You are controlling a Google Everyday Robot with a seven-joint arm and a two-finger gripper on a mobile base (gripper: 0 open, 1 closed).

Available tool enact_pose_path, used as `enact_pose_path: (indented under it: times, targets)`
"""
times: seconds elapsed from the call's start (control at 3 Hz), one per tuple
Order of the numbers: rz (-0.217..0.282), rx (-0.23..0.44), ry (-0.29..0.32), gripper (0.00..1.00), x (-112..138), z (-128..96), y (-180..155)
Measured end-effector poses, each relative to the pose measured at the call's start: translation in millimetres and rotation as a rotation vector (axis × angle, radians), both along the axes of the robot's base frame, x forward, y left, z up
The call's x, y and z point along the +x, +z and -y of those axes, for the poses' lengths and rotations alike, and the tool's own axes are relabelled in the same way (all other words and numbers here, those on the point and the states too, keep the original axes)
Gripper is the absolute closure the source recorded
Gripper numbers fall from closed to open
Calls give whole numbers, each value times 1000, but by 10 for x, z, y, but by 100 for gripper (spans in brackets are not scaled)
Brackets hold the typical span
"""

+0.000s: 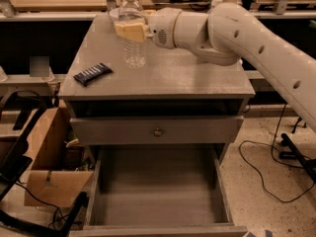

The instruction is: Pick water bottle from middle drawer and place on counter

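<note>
- Over the counter [197, 75], near its back left corner, the water bottle [134, 52] is held upright, white cap on top.
- Reaching in from the right, the white arm [256, 43] holds the gripper [129, 32] level with the bottle's upper body, its tan fingers [133, 32] clamped around the clear plastic.
- At the counter's left edge, apart from the bottle, lies a black snack bar [93, 73].
- Below the closed drawer front with a round knob [158, 131], the middle drawer [158, 201] is pulled out.
- Left of the cabinet sits a cardboard box [49, 162].
</note>
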State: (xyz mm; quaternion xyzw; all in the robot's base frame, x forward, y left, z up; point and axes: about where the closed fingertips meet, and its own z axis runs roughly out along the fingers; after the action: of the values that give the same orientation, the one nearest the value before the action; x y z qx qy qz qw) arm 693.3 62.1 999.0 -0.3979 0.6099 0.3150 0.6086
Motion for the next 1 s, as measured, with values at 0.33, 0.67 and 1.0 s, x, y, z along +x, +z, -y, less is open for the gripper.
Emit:
enact_pose_path:
  times: [0.33, 0.67, 1.0]
  targets:
    - [-32, 11, -66, 100, 241, 45, 22]
    - [-78, 47, -168, 100, 721, 116, -30]
    - [-108, 85, -254, 100, 1225, 115, -144]
